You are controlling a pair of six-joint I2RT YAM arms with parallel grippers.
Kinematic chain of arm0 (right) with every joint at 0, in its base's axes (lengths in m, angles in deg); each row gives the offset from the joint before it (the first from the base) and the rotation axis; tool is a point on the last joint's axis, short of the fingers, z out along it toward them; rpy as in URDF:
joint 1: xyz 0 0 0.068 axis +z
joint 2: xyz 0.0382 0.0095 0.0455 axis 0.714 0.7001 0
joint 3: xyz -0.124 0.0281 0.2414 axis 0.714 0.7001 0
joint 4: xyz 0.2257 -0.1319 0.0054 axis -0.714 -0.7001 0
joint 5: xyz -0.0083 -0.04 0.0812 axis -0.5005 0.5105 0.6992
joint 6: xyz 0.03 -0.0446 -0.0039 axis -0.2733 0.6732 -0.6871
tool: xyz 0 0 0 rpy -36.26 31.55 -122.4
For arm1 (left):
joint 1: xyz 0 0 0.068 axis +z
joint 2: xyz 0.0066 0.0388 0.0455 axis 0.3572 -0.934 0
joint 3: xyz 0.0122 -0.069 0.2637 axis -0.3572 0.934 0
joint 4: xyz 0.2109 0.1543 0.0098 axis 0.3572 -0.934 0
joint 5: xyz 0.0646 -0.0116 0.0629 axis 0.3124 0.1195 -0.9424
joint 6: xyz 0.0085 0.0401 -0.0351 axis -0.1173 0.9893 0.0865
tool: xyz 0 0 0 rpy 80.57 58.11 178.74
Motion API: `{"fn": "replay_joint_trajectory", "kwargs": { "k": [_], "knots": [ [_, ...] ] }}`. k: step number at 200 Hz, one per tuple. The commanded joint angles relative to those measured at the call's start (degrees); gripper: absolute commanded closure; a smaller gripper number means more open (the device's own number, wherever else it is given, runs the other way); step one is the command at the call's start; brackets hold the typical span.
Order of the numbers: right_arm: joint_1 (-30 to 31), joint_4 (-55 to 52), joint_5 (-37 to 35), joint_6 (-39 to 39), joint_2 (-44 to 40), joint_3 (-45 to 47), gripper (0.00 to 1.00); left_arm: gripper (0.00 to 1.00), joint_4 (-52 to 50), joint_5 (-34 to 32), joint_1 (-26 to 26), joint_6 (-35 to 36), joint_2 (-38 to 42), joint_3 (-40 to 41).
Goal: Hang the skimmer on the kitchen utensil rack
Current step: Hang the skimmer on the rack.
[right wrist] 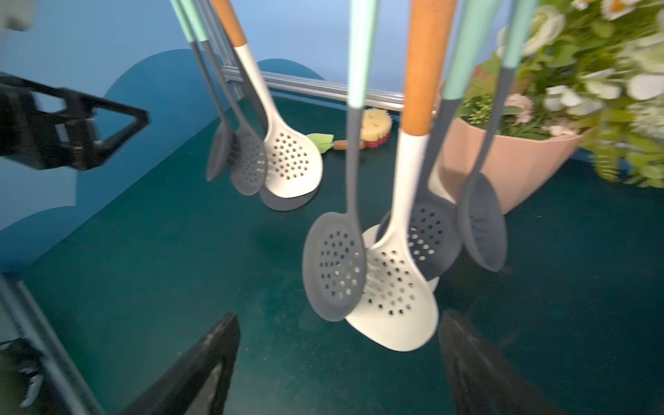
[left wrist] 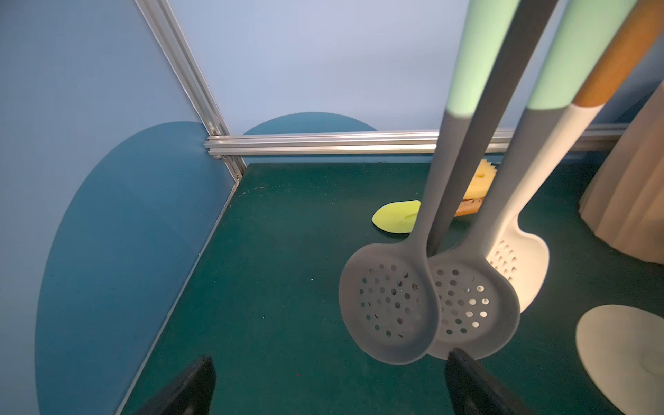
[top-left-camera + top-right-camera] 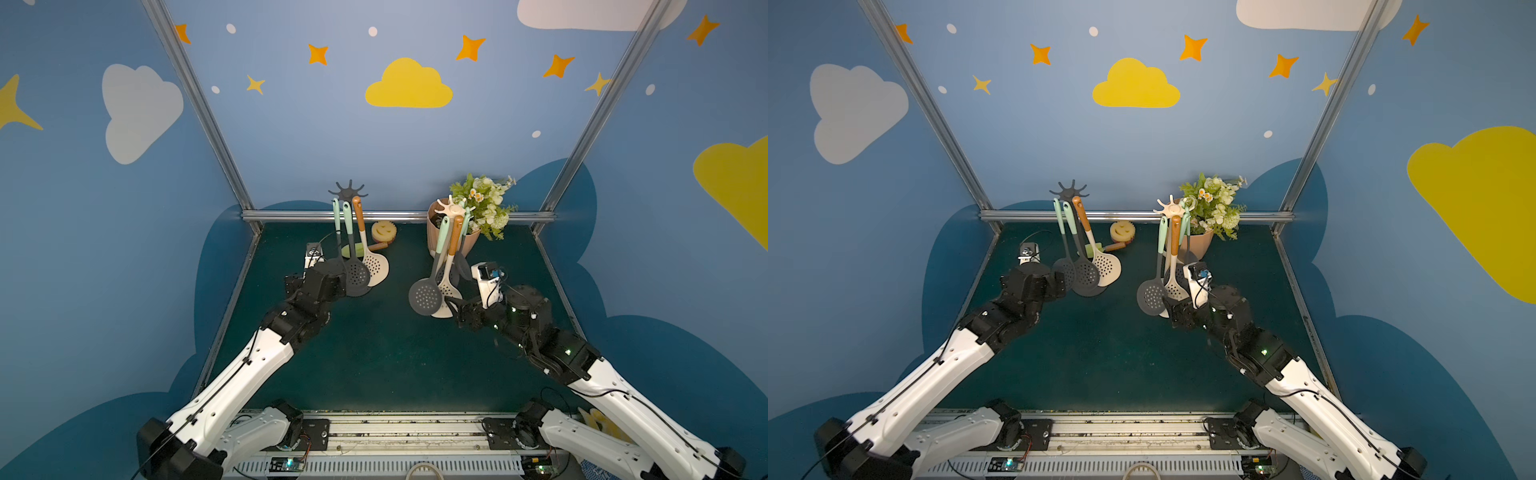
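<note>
A dark grey utensil rack (image 3: 348, 192) stands at the back left. Three skimmers hang on it, two grey ones (image 2: 390, 305) (image 2: 474, 301) and a white one (image 2: 521, 266). My left gripper (image 2: 330, 355) is open just in front of the grey heads and holds nothing. To the right, a cream rack (image 3: 451, 208) carries several more skimmers, among them a grey one (image 1: 334, 273) and a white one with a wooden handle (image 1: 395, 294). Close before those two, my right gripper (image 1: 339, 316) is open and empty. No skimmer lies on the table.
A pink flowerpot (image 3: 453, 237) with white flowers stands right behind the cream rack. A yellow smiley sponge (image 3: 383, 230) and a green-tipped tool (image 2: 395, 217) lie behind the dark rack. Blue walls with aluminium rails (image 3: 374, 216) enclose the green table on three sides.
</note>
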State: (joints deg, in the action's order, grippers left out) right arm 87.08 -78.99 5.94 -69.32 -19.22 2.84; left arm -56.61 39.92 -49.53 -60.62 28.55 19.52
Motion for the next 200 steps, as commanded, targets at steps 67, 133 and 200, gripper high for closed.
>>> {"fn": "replay_joint_trajectory", "kwargs": {
  "k": [67, 133, 200],
  "knots": [
    [-30.2, -0.4, -1.1, -7.2, 4.3, 0.8, 0.04, 0.00, 0.9, 25.4, 29.7, -8.0, 5.4, 5.3],
    [-40.9, 23.5, -12.5, -11.7, 11.7, 15.9, 0.04, 0.00, 14.3, 16.4, 35.3, -13.2, -10.0, 13.2],
    [-41.2, 28.4, -8.5, -5.7, 23.7, 17.8, 0.04, 0.00, 27.6, 18.0, 35.3, -6.9, -17.1, 20.4]
  ]
}}
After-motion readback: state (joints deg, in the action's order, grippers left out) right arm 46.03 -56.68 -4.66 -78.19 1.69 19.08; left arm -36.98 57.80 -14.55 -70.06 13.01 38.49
